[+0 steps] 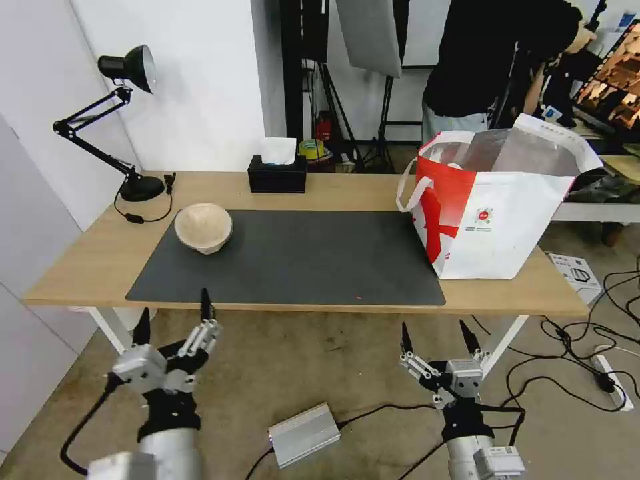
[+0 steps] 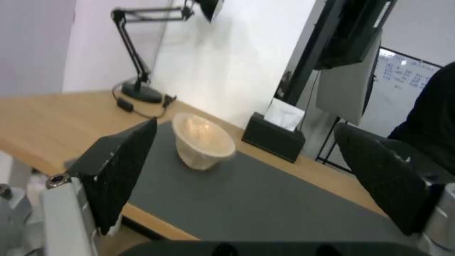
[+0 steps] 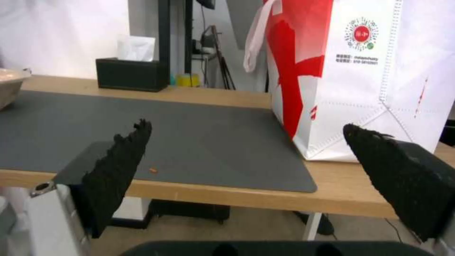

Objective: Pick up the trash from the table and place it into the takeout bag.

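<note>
A beige paper bowl (image 1: 204, 227) (image 2: 203, 140) sits on the left end of the dark grey mat (image 1: 300, 257), and its edge (image 3: 9, 85) pokes into the right wrist view. The white and red takeout bag (image 1: 497, 207) (image 3: 365, 74) stands open on the table's (image 1: 87, 260) right end, foil lining showing. My left gripper (image 1: 173, 315) (image 2: 246, 177) hangs open above table height, in front of the mat's left corner. Open as well, my right gripper (image 1: 437, 337) (image 3: 246, 167) waits in front of the front edge near the mat's right corner. Both hold nothing.
A black tissue box (image 1: 277, 173) stands at the table's back edge and a black desk lamp (image 1: 123, 120) at the back left. A silver box (image 1: 303, 433) and cables lie on the floor below. A person stands behind the bag.
</note>
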Controlling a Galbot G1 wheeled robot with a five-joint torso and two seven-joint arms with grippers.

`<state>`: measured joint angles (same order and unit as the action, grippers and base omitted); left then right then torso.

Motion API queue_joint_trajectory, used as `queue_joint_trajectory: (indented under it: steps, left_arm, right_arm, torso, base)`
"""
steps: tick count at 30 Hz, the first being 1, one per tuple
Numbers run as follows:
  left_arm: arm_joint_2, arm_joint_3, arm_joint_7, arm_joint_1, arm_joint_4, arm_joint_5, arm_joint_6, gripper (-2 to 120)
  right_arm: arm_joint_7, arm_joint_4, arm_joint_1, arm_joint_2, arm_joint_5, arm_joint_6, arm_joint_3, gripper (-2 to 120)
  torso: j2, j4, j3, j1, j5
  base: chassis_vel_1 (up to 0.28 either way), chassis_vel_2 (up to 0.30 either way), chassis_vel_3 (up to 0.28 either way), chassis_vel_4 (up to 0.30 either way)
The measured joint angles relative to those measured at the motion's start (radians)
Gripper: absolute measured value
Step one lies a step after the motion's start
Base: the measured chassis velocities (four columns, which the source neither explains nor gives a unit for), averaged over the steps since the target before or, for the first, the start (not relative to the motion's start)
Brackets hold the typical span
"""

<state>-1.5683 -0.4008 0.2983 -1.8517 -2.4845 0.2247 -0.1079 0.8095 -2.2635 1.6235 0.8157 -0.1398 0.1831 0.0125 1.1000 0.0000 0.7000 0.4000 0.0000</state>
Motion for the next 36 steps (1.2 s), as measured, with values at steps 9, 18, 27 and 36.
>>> queue_joint_trajectory:
  steps: [9,18,27,36]
  left_arm:
    - [0.098,-0.070,0.052,0.107,0.006,0.306,0.067,100]
    - [0.269,-0.159,0.149,0.287,0.009,0.737,0.141,100]
    - [0.375,-0.198,0.237,0.432,0.051,1.018,0.154,100]
    - [0.451,-0.168,0.354,0.662,0.188,1.246,0.165,100]
  right_arm:
    - [0.000,0.000,0.000,0.000,0.000,0.000,0.001,100]
    - [0.000,0.000,0.000,0.000,0.000,0.000,0.001,100]
    - [-0.001,0.000,-0.001,0.000,0.000,0.000,0.001,100]
    - [-0.001,0.000,-0.001,0.000,0.000,0.001,0.001,100]
  torso:
    - [0.000,0.0000,0.000,0.000,-0.0001]
    - [0.000,0.0000,0.000,0.000,-0.0001]
    - [0.000,0.0000,0.000,0.000,-0.0001]
    - [0.000,-0.0001,0.000,0.000,0.0000]
  base:
    - [0.000,0.000,0.000,0.000]
    - [0.000,0.000,0.000,0.000]
    - [0.000,0.000,0.000,0.000]
    - [0.000,0.000,0.000,0.000]
